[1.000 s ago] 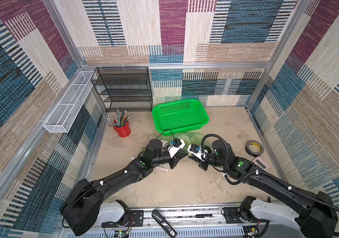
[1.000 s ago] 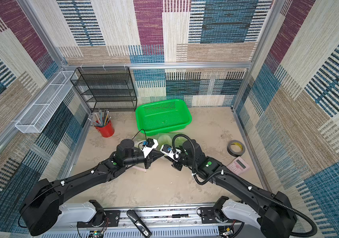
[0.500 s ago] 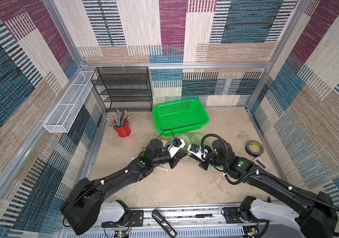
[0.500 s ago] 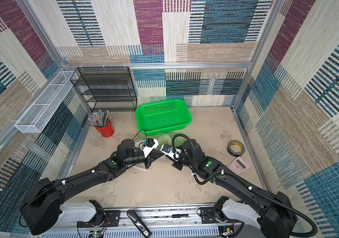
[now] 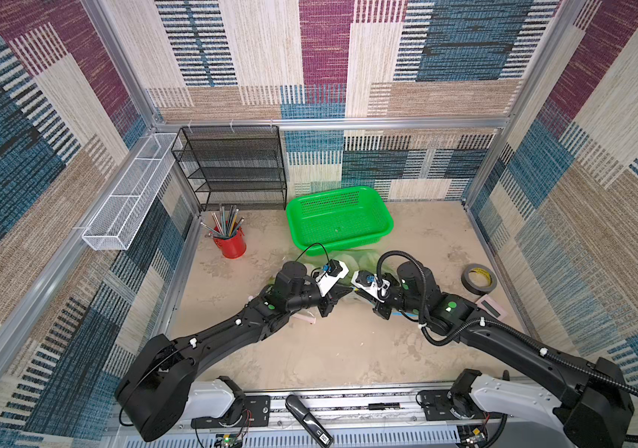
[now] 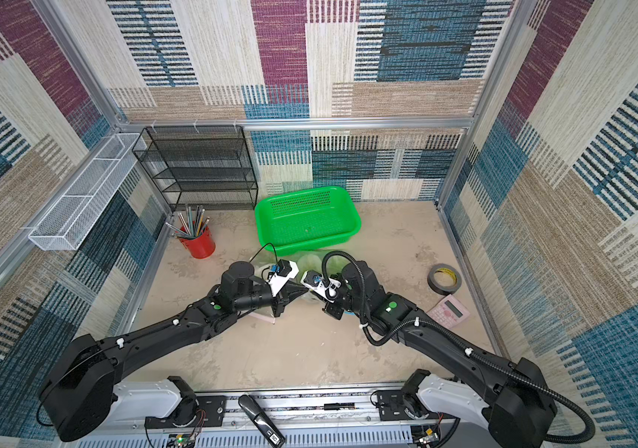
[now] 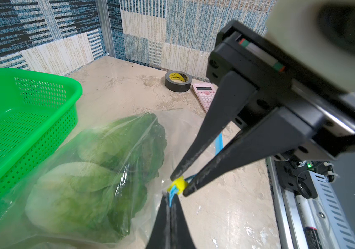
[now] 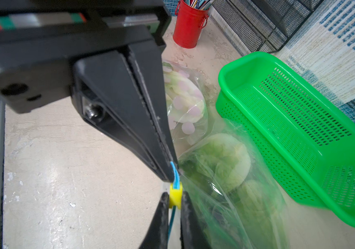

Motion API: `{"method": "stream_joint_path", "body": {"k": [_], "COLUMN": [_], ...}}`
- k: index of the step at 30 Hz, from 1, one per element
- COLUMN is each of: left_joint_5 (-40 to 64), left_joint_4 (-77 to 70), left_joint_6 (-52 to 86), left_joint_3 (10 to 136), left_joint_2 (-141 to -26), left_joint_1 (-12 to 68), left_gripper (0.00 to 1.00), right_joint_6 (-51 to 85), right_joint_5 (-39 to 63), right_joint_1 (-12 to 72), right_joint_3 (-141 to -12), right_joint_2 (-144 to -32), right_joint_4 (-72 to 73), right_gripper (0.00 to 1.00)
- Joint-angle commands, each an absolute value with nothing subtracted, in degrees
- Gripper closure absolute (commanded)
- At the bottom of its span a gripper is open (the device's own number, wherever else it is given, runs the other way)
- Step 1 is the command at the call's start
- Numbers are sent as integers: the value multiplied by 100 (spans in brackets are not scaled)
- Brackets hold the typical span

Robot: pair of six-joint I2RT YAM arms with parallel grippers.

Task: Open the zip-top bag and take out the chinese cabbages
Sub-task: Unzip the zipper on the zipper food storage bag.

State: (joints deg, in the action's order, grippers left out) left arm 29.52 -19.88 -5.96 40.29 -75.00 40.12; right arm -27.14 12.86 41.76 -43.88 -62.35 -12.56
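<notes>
Left tool (image 5: 342, 293) and right tool (image 5: 360, 293) meet tip to tip in both top views, well above the table (image 5: 309, 349) and just in front of the green basket (image 5: 338, 192). How far each is parted cannot be told from up there. Between them and the basket lies the zip-top bag (image 5: 365, 260), a greenish blur.

From the left wrist, the left tool (image 7: 170, 201) is clamped flat on the blue zip strip (image 7: 171, 196) at the bag's corner. The right tool's 2 fingers (image 7: 207, 129) pinch the yellow slider (image 7: 177, 185) just beside it. The chinese cabbages (image 7: 90, 179) lie inside the bag, which rests against the basket's wall. A tape roll (image 7: 177, 81) and a pink calculator (image 7: 205, 94) sit well apart from it.

From the right wrist, the right tool (image 8: 174, 195) grips the slider on both sides, next to the left tool (image 8: 171, 172) closed on the strip. 2 pale heads (image 8: 226, 161) show through clear plastic, and 1 more lies under pink-dotted plastic (image 8: 183, 101).
</notes>
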Motion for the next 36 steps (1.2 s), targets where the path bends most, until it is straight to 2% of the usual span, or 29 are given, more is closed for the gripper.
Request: {"method": "stream_joint_path", "body": {"k": [1, 10, 23, 36], "left_joint_5": [2952, 2968, 3082, 3005], "left_joint_4": [-2091, -2803, -3445, -4151], "left_joint_6": [-668, -367, -54, 166], "left_joint_3": [4089, 3771, 3439, 3017], "left_joint_2": [-7507, -7334, -7143, -6829], "left_joint_1": [4016, 4007, 3947, 3736], "left_gripper": [100, 100, 100, 100], "right_joint_6": [-2736, -2746, -2684, -2608], "right_joint_5": [1292, 1232, 915, 165], "right_joint_1": [4182, 4181, 4172, 4155], "right_joint_3": [-4446, -4457, -4438, -4628], "right_joint_2": [-6269, -6249, -6118, -6037], "right_joint_4": [-1241, -1490, -2200, -2882], "right_gripper": [88, 92, 91, 91]}}
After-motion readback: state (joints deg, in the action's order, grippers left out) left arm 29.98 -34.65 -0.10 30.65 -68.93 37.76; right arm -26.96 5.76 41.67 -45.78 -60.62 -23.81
